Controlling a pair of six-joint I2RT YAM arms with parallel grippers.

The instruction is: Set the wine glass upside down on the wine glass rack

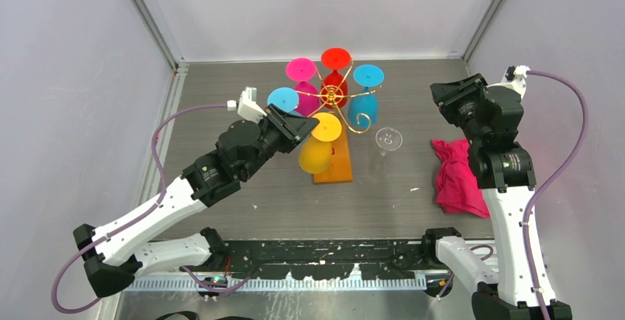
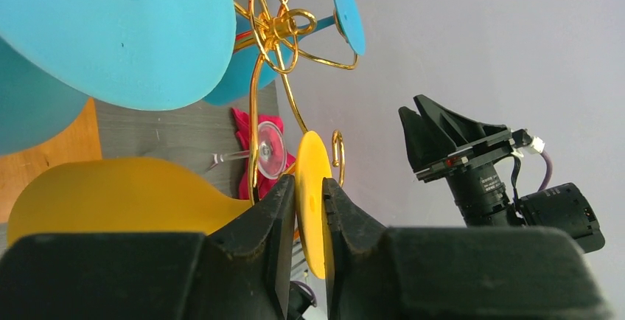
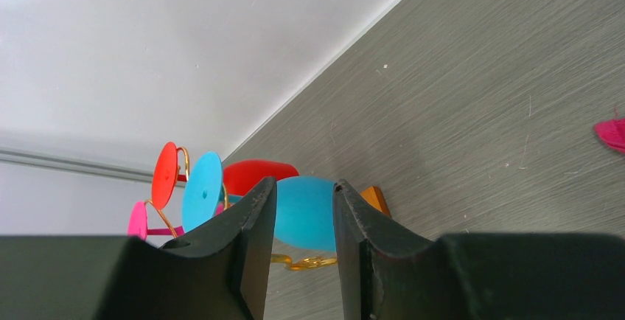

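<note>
This is a robotics lab test cell, no question. I'm boxed in on three sides by plain pale panel walls held in bare aluminium corner posts. Under me is a grey wood-grain desk, with a black perforated mounting rail bolted along its near edge. Purple cables loop off my white-and-black left arm and matching right arm. Across the cell, a black lens camera rides on my right wrist.
</note>
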